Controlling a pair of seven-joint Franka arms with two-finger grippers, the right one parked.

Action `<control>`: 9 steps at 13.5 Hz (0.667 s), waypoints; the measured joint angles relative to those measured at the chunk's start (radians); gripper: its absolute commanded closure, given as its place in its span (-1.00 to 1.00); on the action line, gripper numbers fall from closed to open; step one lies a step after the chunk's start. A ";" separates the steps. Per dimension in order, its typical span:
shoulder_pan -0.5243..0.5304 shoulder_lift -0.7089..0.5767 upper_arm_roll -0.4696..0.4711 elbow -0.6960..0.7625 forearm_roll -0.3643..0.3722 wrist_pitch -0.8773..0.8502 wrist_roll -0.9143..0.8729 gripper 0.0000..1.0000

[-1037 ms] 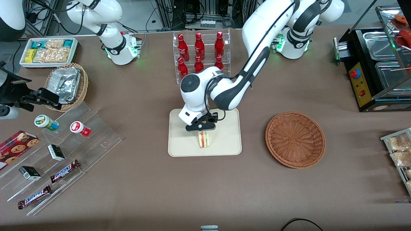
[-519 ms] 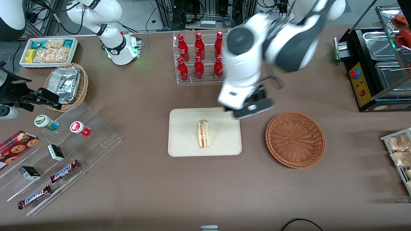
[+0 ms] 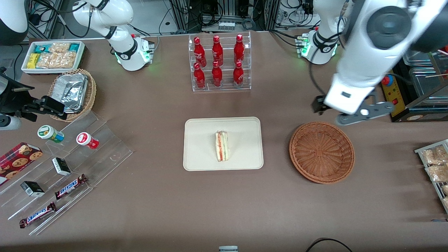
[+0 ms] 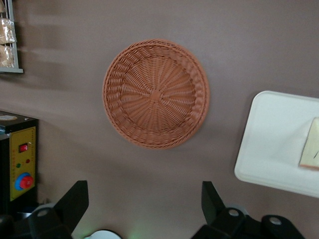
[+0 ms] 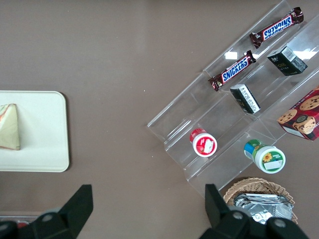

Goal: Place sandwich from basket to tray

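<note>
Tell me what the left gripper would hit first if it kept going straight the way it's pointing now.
Likely the wicker basket: the open gripper points down at the empty basket. Depth is unclear.

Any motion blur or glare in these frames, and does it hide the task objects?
Front view: the working arm and its gripper, above the table near the basket, look smeared; the sandwich on the tray is crisp. Left wrist view: soft overall, basket weave readable, fingers open. Right wrist view: small glare spots on the clear acrylic steps.
</note>
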 measured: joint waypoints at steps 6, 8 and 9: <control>0.143 -0.193 0.062 -0.148 -0.065 -0.006 0.391 -1.00; 0.146 -0.229 0.106 -0.167 -0.070 -0.024 0.463 -1.00; 0.146 -0.237 0.116 -0.171 -0.072 -0.027 0.472 -1.00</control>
